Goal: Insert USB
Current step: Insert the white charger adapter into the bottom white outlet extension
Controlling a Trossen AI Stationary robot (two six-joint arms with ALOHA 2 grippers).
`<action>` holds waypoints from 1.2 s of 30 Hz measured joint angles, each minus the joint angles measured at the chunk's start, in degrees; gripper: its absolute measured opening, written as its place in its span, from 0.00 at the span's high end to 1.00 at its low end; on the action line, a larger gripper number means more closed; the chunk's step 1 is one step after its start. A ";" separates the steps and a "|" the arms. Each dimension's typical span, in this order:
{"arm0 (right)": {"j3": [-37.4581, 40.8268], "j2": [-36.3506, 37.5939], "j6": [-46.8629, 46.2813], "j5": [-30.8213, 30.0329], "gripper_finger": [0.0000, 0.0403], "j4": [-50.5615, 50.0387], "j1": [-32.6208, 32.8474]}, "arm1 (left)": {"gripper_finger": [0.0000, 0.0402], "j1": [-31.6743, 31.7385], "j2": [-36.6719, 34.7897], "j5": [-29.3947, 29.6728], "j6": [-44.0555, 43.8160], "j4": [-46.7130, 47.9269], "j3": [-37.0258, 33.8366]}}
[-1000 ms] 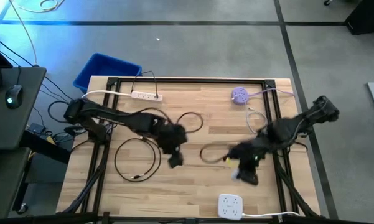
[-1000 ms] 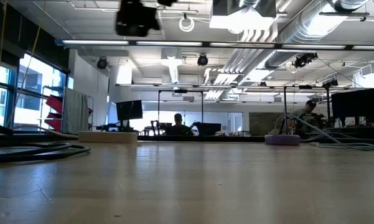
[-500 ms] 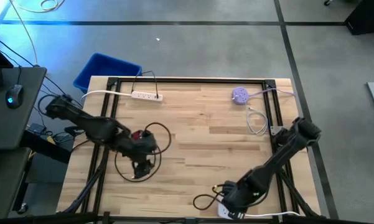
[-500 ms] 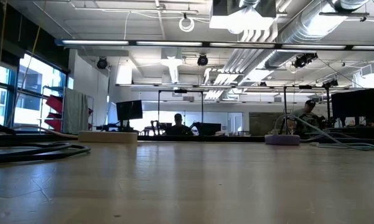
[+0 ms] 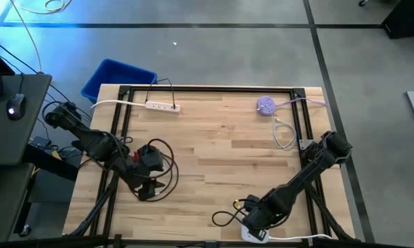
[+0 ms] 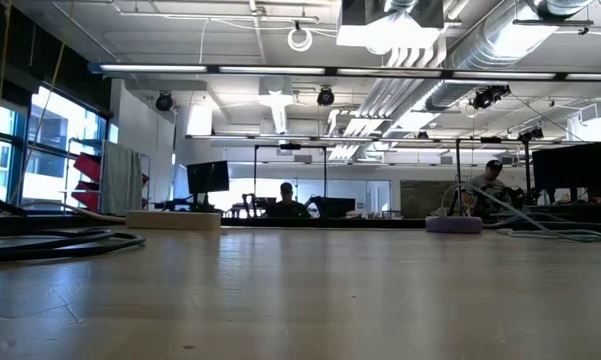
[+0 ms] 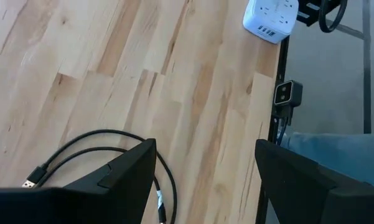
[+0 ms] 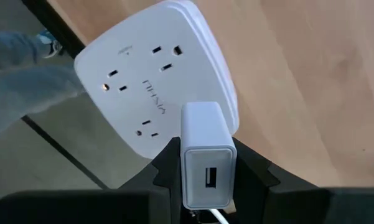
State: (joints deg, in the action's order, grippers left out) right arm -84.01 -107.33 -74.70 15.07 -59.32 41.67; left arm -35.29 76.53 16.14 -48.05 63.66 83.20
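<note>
My right gripper [image 8: 205,169] is at the table's near edge [image 5: 257,219], shut on a white USB charger block [image 8: 205,155] whose USB port [image 8: 208,178] faces the wrist camera. Just beyond the block lies a white power cube [image 8: 150,87], outlet face up; it also shows in the high view [image 5: 253,234]. My left gripper [image 7: 205,180] is open and empty over the left part of the table [image 5: 146,186]. Under it lies a black cable loop [image 5: 157,171], whose USB plug [image 7: 30,184] rests on the wood. My right gripper pinches the charger block's two opposite sides [image 8: 185,163] between its two fingers. The fingers come from above, slanting toward the power cube's face. The block is clear of the table. Whether it touches the cube, I cannot tell.
My right arm's own black cable [image 5: 224,218] curls above the table beside my right gripper. A white power strip [image 5: 162,106] and a purple puck [image 5: 264,105] lie at the far edge, and a white cable [image 5: 284,135] at the right. A blue bin [image 5: 117,77] stands beyond the far left corner.
My right gripper has gone from the table's middle to its near edge with the white block, reaching the power cube; the black cable beside it has come along. My left gripper has gone toward the table's left edge and now hangs over the black cable loop.
</note>
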 joint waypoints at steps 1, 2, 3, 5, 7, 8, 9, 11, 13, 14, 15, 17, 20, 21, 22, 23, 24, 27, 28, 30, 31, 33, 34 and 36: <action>0.02 0.00 0.04 -0.06 0.81 -0.06 0.00 | 0.38 -0.22 0.00 0.15 -0.33 0.04 0.00; 0.02 0.00 0.10 -0.32 0.81 0.02 0.00 | 0.38 -0.29 0.00 0.48 -0.38 0.00 0.00; 0.00 0.00 0.16 -0.87 0.81 0.06 0.00 | 0.38 -0.42 0.00 0.82 -0.40 0.00 0.00; 0.02 0.00 0.99 -1.54 0.81 0.04 0.02 | 0.38 -0.62 0.00 0.99 -0.56 0.00 0.00; 0.01 0.00 1.55 -1.86 0.81 0.06 0.09 | 0.38 -0.83 0.00 1.16 -1.14 -0.02 0.00; 0.02 0.00 1.64 -2.24 0.81 0.06 0.10 | 0.38 -0.83 0.01 1.18 -1.27 -0.03 0.00; 0.02 0.00 1.68 -2.59 0.81 0.06 0.12 | 0.38 -0.83 0.01 1.19 -1.31 -0.02 0.00; 0.02 0.00 2.39 -2.65 0.81 0.16 0.27 | 0.38 -0.83 0.00 1.19 -1.34 -0.03 0.00; 0.02 0.00 3.13 -2.64 0.81 0.87 0.42 | 0.38 -0.83 0.02 1.19 -1.34 -0.03 0.00; 0.02 0.00 3.15 -2.64 0.81 1.06 0.57 | 0.38 -0.83 0.02 1.21 -1.34 -0.03 0.00; 0.02 0.00 3.15 -2.66 0.81 1.00 0.76 | 0.38 -0.83 0.02 1.21 -1.34 -0.03 0.00; 0.02 0.00 3.13 -2.67 0.81 0.93 1.12 | 0.38 -0.83 0.02 1.23 -1.34 -0.03 0.00; 0.02 0.00 2.90 -2.69 0.81 0.91 1.53 | 0.38 -0.83 0.02 1.27 -1.33 -0.05 0.00; 0.02 0.00 2.78 -2.69 0.81 0.91 1.59 | 0.38 -0.83 0.02 1.27 -1.32 -0.05 0.00; 0.02 0.00 2.75 -2.69 0.81 0.91 1.71 | 0.38 -0.83 0.02 1.27 -1.33 -0.05 0.00; 0.02 -0.09 2.74 -2.74 0.81 0.91 1.86 | 0.38 -0.83 0.02 1.27 -1.34 -0.05 0.00; 0.02 -0.19 2.73 -2.91 0.81 0.91 1.90 | 0.38 -0.83 0.02 1.29 -1.34 -0.05 0.00; 0.00 -0.61 2.85 -2.89 0.81 0.91 1.90 | 0.38 -0.81 0.04 1.65 -1.34 -0.05 0.00; 0.00 -0.62 2.93 -3.11 0.81 0.91 1.90 | 0.38 -0.81 0.04 1.81 -1.34 -0.05 0.00; -0.04 -0.79 2.71 -3.49 0.81 0.91 1.92 | 0.38 -0.81 0.04 1.94 -1.34 -0.07 0.00; -0.04 -0.79 2.73 -3.60 0.81 0.87 1.94 | 0.38 -0.81 0.04 1.95 -1.36 -0.06 0.00; -0.04 -0.81 2.79 -3.63 0.81 0.85 1.95 | 0.38 -0.78 0.04 2.11 -1.37 -0.07 0.00; -0.04 -0.81 2.97 -3.67 0.81 0.85 1.95 | 0.38 -0.78 0.05 2.19 -1.35 -0.07 0.00; -0.04 -0.82 3.14 -3.73 0.81 0.84 1.95 | 0.38 -0.78 0.07 2.19 -1.36 -0.07 0.00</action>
State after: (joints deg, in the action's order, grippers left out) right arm -84.05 -108.15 -71.56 11.34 -58.48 43.62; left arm -36.07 76.60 18.33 -49.41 63.59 83.20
